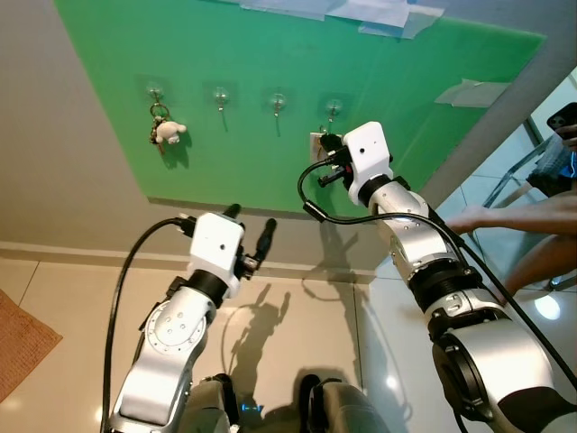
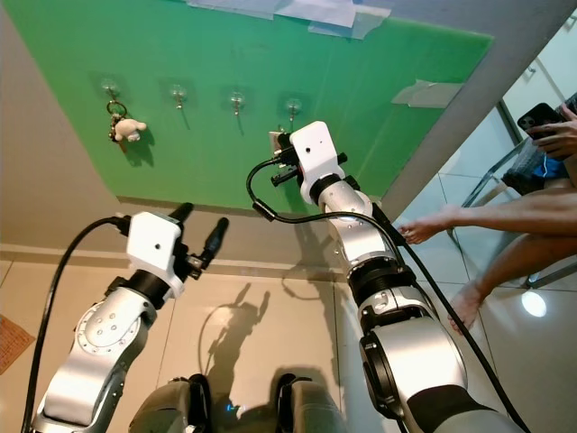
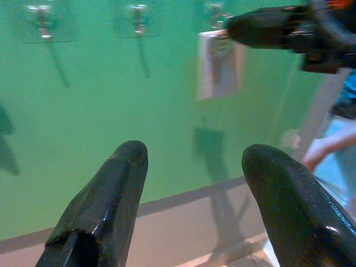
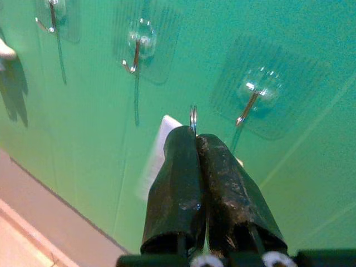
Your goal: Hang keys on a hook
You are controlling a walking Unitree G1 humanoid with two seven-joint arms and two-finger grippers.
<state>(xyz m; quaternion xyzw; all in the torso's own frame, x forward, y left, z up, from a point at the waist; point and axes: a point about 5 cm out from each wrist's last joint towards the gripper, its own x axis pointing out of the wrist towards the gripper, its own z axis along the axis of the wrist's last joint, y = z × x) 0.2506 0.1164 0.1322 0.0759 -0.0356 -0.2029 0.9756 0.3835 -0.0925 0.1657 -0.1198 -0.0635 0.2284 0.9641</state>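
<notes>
The right hand [image 4: 196, 139] is raised to the green board [image 1: 270, 99], its two fingers [image 4: 178, 183] pressed together with no gap, pinching a small metal ring [image 4: 193, 118] that sticks out past the tips. From that ring hangs a white tag [image 3: 218, 65], clear of the board, its long axis running down the board. The ring stands edge-on, in line with the fingers, pointing at the board. It sits just beside the rightmost hook [image 4: 251, 101], a little below and to one side of it; whether ring and hook touch cannot be told.

Four clear stick-on hooks run in a row across the board. The leftmost hook [image 1: 155, 91] carries a keyring with a small plush toy [image 1: 167, 132] dangling below it. The two middle hooks [image 1: 220, 95] are bare.

The left hand [image 3: 192, 167] is held lower, in front of the wall under the board, fingers [image 3: 105, 206] spread wide and gripping nothing, pointing up toward the board.

At the right edge a person's hand [image 2: 554, 135] holds a phone [image 2: 538, 115], bare legs [image 2: 505, 216] stretched over the tiled floor [image 1: 63, 298].
</notes>
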